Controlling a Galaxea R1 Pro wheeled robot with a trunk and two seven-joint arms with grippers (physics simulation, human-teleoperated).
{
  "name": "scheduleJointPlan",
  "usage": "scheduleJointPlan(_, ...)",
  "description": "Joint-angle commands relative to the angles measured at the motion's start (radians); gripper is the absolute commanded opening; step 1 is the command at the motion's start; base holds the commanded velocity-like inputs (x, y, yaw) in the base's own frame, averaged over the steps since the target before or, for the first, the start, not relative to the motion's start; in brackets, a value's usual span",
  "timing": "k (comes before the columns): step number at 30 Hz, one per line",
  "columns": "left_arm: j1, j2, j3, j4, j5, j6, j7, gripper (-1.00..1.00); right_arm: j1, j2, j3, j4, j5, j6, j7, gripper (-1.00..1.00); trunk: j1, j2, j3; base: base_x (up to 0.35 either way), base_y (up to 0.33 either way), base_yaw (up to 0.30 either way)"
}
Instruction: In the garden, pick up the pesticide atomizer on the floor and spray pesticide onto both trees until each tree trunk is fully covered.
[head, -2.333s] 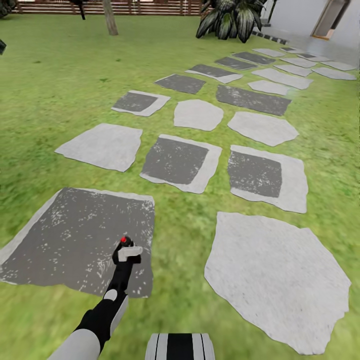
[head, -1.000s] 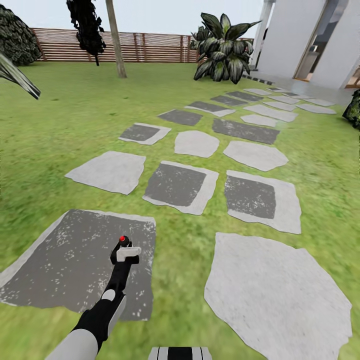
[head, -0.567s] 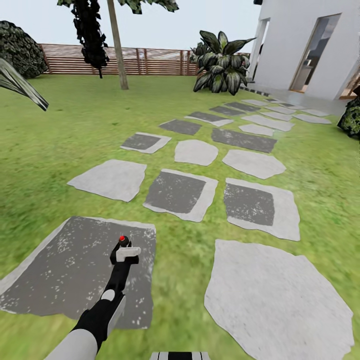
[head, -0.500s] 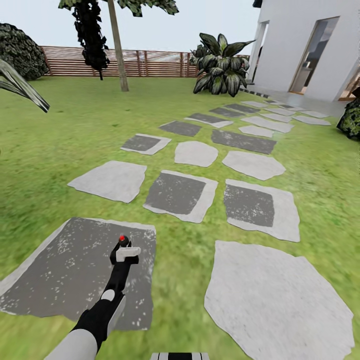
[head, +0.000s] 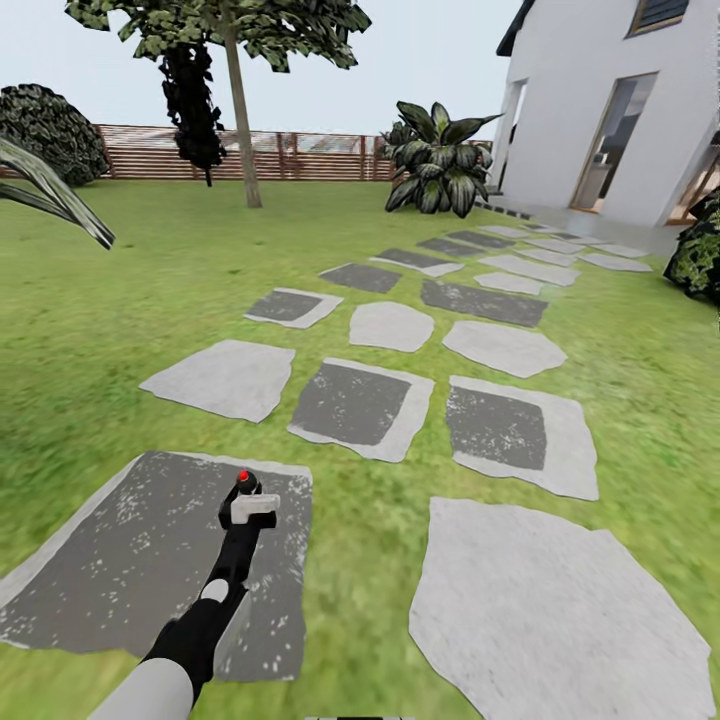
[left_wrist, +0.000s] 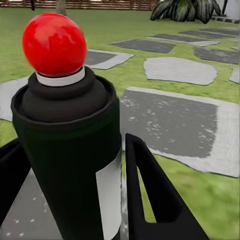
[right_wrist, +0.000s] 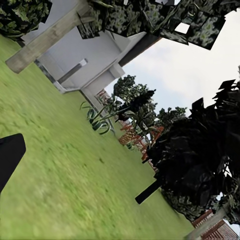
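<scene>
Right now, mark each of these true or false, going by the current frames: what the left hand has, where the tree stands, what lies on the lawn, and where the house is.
1. The left hand is shut on the pesticide atomizer. True.
2. The atomizer has a blue ball on top. False: the ball is red.
3. A tree trunk stands far across the lawn, near the wooden fence. True.
4. The atomizer lies on a stepping stone. False: it is held upright between the hand's fingers, above the stone.
5. The white house is on the head view's left. False: it is on the right.
</scene>
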Motion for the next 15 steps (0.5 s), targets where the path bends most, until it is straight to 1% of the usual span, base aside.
scheduleJointPlan(1,-0.001,0.0,0.002,0.001,-0.009,-0.003,0.005,-1.0,-0.001,0.001,-0.005,0.002,0.01,-0.002,-0.001,1.0,-0.001,0.0,0.003,0.0,0.0,0.0)
scheduleJointPlan(10,-0.001,0.003,0.001,0.003,-0.007,-0.003,0.005,-1.0,-0.001,0.0,-0.005,0.002,0.01,-0.002,-0.001,1.0,-0.005,0.002,0.038,0.0,0.0,0.0)
scheduleJointPlan(15,-0.001,0.003,-0.001,0.039,-0.007,-0.003,0.005,-1.0,-0.001,0.001,-0.005,0.002,0.01,-0.002,-0.001,1.0,-0.007,0.003,0.057,0.0,0.0,0.0)
